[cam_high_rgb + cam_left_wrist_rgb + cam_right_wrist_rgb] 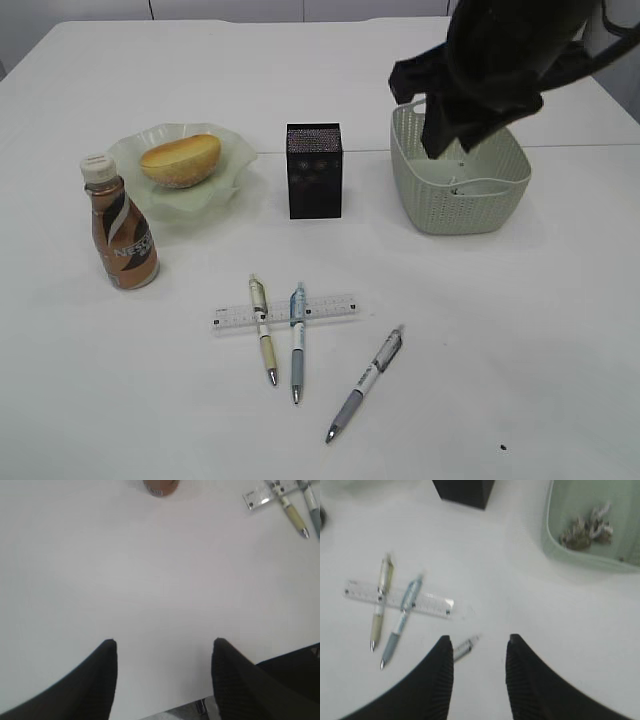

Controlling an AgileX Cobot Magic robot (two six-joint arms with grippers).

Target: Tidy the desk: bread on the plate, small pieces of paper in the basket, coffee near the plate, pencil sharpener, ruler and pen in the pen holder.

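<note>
The light is bright, soft and even from above, so the white table (520, 330) looks a little washed out and the coffee bottle (122, 232), the black pen holder (314, 170) and the basket (458, 170) give only weak, short shadows. The exterior view is rather grainy, and the dark arm (500, 60) at its top right is almost a silhouette without detail. Both wrist views are soft; the pens (395, 615) and the ruler (427, 602) in the right wrist view are blurred.
</note>
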